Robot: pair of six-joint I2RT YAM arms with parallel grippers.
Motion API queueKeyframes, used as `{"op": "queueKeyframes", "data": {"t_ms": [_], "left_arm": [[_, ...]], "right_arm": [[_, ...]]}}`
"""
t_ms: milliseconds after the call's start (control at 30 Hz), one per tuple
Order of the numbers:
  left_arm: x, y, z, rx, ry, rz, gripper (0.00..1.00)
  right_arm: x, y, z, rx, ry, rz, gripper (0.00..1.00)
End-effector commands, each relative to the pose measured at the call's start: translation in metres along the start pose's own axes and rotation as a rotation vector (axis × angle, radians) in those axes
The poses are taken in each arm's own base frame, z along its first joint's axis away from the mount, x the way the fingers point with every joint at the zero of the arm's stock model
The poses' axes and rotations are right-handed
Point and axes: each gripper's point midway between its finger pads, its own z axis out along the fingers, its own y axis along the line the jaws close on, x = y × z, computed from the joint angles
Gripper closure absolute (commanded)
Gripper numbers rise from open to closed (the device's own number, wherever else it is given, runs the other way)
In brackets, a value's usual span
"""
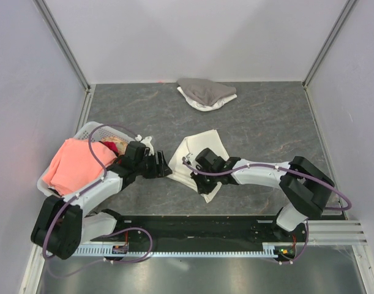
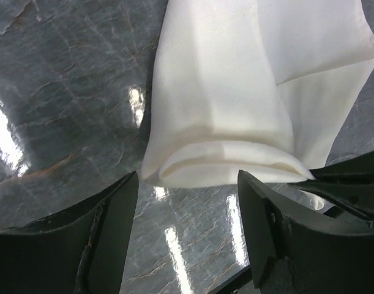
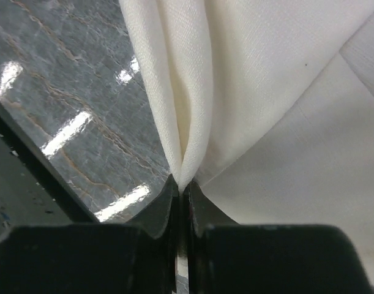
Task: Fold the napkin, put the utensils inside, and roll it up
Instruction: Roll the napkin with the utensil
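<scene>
The cream-white napkin lies partly folded on the grey table, between my two grippers. My right gripper is shut on a raised fold of the napkin; its fingertips pinch the cloth edge between them. My left gripper is open at the napkin's left edge. In the left wrist view the napkin's doubled edge lies just ahead of the gap of the left gripper, not between the jaws. No utensils are in view.
A white basket at the left holds a salmon-pink cloth and small items. A grey-and-white cloth heap lies at the back. Walls close in the table on three sides.
</scene>
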Motion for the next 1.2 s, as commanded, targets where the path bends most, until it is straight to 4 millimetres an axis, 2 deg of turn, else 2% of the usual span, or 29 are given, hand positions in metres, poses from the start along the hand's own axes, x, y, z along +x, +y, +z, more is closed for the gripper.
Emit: {"op": "queueKeyframes", "data": {"t_ms": [0, 100, 300, 433, 600, 900, 1167], "left_arm": [[-0.011, -0.002, -0.009, 0.013, -0.115, -0.001, 0.26], [-0.012, -0.003, -0.013, 0.032, -0.151, 0.006, 0.25], [-0.011, -0.006, -0.008, 0.071, -0.166, 0.047, 0.27], [-0.016, -0.005, -0.004, 0.077, -0.2, 0.08, 0.31], [-0.022, -0.006, 0.0, 0.094, -0.24, 0.106, 0.34], [-0.025, -0.004, 0.011, 0.097, -0.245, 0.131, 0.49], [-0.027, -0.004, 0.02, 0.1, -0.239, 0.144, 0.58]], "right_arm": [[0.025, 0.016, 0.004, -0.193, 0.071, 0.051, 1.0], [0.025, 0.017, 0.005, -0.26, 0.07, 0.106, 1.0], [0.03, 0.009, 0.01, -0.321, 0.073, 0.191, 1.0], [0.03, -0.005, 0.011, -0.344, 0.061, 0.282, 1.0], [0.036, -0.013, 0.015, -0.377, 0.077, 0.35, 1.0], [0.043, -0.028, 0.02, -0.382, 0.099, 0.44, 1.0], [0.044, -0.03, 0.022, -0.39, 0.104, 0.458, 1.0]]}}
